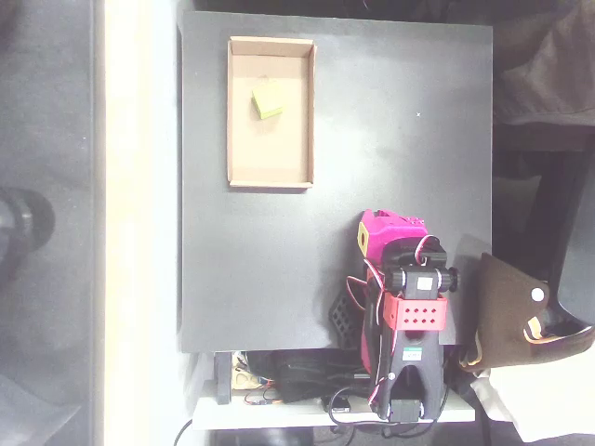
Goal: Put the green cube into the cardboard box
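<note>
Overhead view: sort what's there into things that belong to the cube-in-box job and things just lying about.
Belongs to the job:
- green cube, lying inside the box
- cardboard box, on the black table
- pink arm, folded back at the table's near edge; its fingers are too unclear to read

Just lying about:
- brown leather-like item, right of the arm
- cables below the table edge

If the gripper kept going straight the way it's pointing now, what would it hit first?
The folded pink arm's gripper seems to point steeply down, over the bare black table. That line meets the table top almost at once; the tan cardboard box holding the lime-green cube sits off left. Its exact tilt is unclear from overhead.
</note>
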Controlling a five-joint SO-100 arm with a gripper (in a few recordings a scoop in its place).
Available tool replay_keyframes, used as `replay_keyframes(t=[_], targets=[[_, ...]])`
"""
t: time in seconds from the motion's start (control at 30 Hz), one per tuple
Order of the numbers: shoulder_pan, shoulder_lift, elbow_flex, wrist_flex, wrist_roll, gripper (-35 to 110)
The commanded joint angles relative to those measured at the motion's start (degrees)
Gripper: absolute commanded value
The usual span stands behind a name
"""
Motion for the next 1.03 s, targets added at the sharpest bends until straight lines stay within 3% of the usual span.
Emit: replay_keyframes(t=[0.0, 1.0], targets=[[-0.09, 0.26, -0.09, 1.14, 1.05, 5], [-0.09, 0.26, -0.09, 1.05, 1.05, 1]])
